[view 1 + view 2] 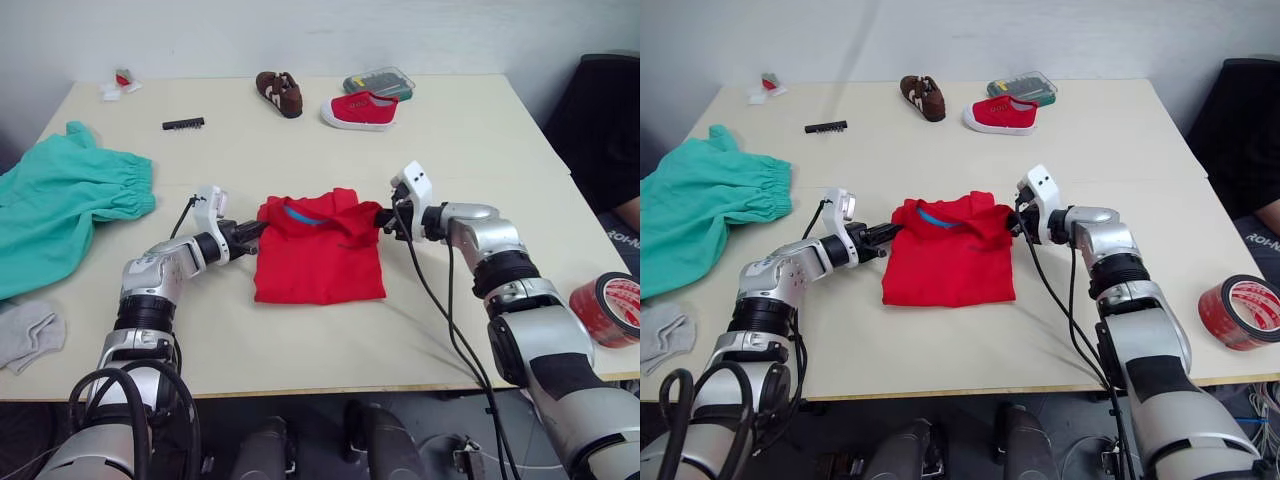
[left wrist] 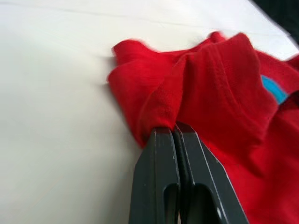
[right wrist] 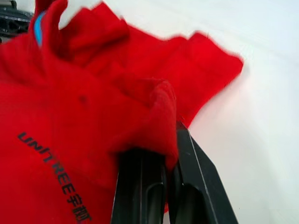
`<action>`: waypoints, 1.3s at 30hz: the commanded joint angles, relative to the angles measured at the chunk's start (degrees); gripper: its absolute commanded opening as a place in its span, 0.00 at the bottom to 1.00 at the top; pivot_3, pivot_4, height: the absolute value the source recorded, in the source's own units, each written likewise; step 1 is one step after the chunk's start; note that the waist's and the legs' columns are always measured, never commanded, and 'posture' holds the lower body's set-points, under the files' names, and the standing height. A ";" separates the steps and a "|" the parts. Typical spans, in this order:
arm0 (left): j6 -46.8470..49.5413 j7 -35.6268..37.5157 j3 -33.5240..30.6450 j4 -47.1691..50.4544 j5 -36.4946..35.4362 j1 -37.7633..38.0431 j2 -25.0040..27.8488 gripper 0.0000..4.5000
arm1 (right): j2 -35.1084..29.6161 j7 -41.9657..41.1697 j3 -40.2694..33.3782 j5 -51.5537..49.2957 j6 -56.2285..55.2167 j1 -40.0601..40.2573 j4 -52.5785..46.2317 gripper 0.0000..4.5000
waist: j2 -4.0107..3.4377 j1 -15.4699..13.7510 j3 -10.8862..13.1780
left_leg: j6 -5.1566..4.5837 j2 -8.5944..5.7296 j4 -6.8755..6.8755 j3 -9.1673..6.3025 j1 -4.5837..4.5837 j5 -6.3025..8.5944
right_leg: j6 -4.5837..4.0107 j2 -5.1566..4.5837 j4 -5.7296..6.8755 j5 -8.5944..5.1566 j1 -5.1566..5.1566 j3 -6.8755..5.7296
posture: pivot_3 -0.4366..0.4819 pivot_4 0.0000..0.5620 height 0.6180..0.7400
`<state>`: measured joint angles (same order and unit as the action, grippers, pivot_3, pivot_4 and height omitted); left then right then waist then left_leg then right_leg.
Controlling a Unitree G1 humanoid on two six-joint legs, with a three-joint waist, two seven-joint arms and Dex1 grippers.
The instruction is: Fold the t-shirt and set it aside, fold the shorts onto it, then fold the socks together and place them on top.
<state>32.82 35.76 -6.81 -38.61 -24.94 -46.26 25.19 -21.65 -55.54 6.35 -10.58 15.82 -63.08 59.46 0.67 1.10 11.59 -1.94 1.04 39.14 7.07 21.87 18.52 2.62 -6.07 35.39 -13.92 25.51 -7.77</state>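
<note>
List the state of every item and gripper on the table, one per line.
t-shirt: partly folded, pinched at both upper corners
left gripper: shut on t-shirt
right gripper: shut on t-shirt
shorts: unfolded, bunched at the table's left edge
sock: lying loose, unfolded
tape roll: lying flat

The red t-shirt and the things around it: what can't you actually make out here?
- t-shirt: its folded-under layers and sleeves are hidden beneath its own top layer, head views.
- shorts: cut off by the picture's edge, head views.
- socks: partly cut off at the edge; cannot tell if one or two.
- roll of red tape: partly cut off at the edge.
- small case behind the red shoe: contents too small.
</note>
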 commanded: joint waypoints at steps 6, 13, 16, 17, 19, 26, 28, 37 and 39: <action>0.13 -1.07 -4.05 -5.74 1.43 -2.48 1.20 0.39 | 0.62 4.95 -8.56 -2.48 4.66 -5.91 5.59 0.39 | 0.00 0.75 0.00 | 0.08 -0.02 0.00 0.01 -0.08 -0.07 | 0.00 -0.06 0.12 0.00 0.00 0.03 | 0.48 0.27 1.00; 2.07 2.63 -3.88 -0.92 1.21 -0.70 3.81 0.86 | 0.27 10.28 -11.91 -1.19 8.62 -8.39 7.10 0.87 | -0.01 1.06 0.00 | 0.19 0.01 -0.08 0.12 -0.32 -0.12 | -0.07 -0.06 0.32 -0.04 -0.01 0.19 | 0.48 0.27 1.00; 3.84 7.48 -2.90 8.40 -0.19 2.25 6.55 0.99 | -1.21 5.67 -7.26 3.10 3.34 -5.89 1.11 0.87 | -0.01 1.54 0.00 | 0.23 0.01 -0.17 0.16 -0.34 -0.11 | -0.10 -0.06 0.32 -0.06 0.01 0.22 | 0.48 0.27 1.00; 4.31 9.57 -2.42 12.30 -0.79 3.71 7.63 0.99 | -1.96 3.23 -5.79 3.95 1.69 -4.34 -2.42 0.87 | -0.01 1.61 0.00 | 0.24 0.01 -0.21 0.16 -0.33 -0.10 | -0.12 -0.06 0.31 -0.07 0.04 0.21 | 0.48 0.27 1.00; 5.12 15.15 -1.36 23.50 -2.61 8.20 11.20 0.99 | -5.89 -3.71 -0.54 6.36 -5.67 4.44 -19.12 0.87 | -0.02 1.55 0.00 | 0.29 0.00 -0.34 0.16 -0.30 -0.07 | -0.15 -0.05 0.24 -0.09 0.09 0.21 | 0.48 0.27 1.00; -10.42 25.85 5.07 44.25 3.59 22.23 19.25 0.99 | -13.16 -8.38 0.46 2.60 -6.44 29.07 -60.07 0.87 | -0.05 0.34 0.01 | 0.38 -0.03 -0.58 0.16 -0.39 0.03 | -0.16 -0.03 -0.04 -0.11 0.01 0.22 | 0.48 0.27 1.00; -13.78 26.57 6.63 44.81 5.45 23.51 19.59 0.99 | -13.80 -8.13 1.31 3.55 -7.66 32.33 -64.29 0.87 | -0.04 0.33 0.01 | 0.36 -0.03 -0.50 0.17 -0.39 0.01 | -0.13 -0.04 -0.13 -0.09 -0.02 0.24 | 0.48 0.27 1.00; -31.92 24.24 15.22 35.43 20.95 21.58 18.95 0.99 | -13.40 -2.67 9.00 14.56 -19.10 37.12 -63.71 0.87 | -0.03 0.21 0.01 | 0.38 0.04 -0.52 0.16 -0.56 -0.03 | -0.49 -0.05 -0.01 -0.06 -0.02 0.20 | 0.48 0.27 1.00; -34.87 23.21 15.94 33.62 23.35 20.97 18.60 0.99 | -12.81 -0.67 9.65 16.16 -20.69 36.70 -61.50 0.87 | -0.03 0.22 0.01 | 0.34 0.06 -0.51 0.15 -0.47 -0.05 | -0.49 -0.02 -0.04 -0.06 0.02 0.15 | 0.48 0.27 1.00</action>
<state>0.79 60.52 9.20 -4.25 -3.92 -24.46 43.54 -34.76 -58.16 16.10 4.28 -2.63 -25.62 -2.48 0.65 1.32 11.60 -1.62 1.10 38.63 7.23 21.42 18.46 2.13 -6.08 35.39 -13.98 25.54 -7.63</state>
